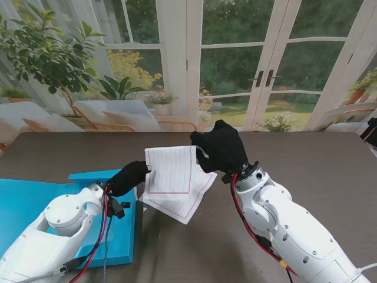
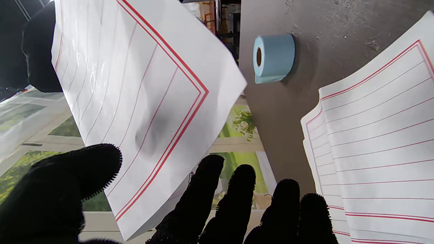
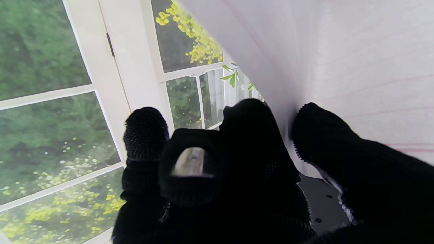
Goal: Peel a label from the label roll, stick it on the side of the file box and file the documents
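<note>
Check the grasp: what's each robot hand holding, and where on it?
Right robot hand pinches the lifted lined sheet at its right edge. Left robot hand is at the sheet's left edge, fingers spread; it does not grip yet.

Bright window daylight, blurred wrist foregrounds

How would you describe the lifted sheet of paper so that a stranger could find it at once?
Start at the dark brown table and find the two black-gloved hands near its middle. Between them, the right hand pinches a white sheet ruled with thin red lines inside a red border. Like the similar sheets hanging underneath, it is raised off the table.
</note>
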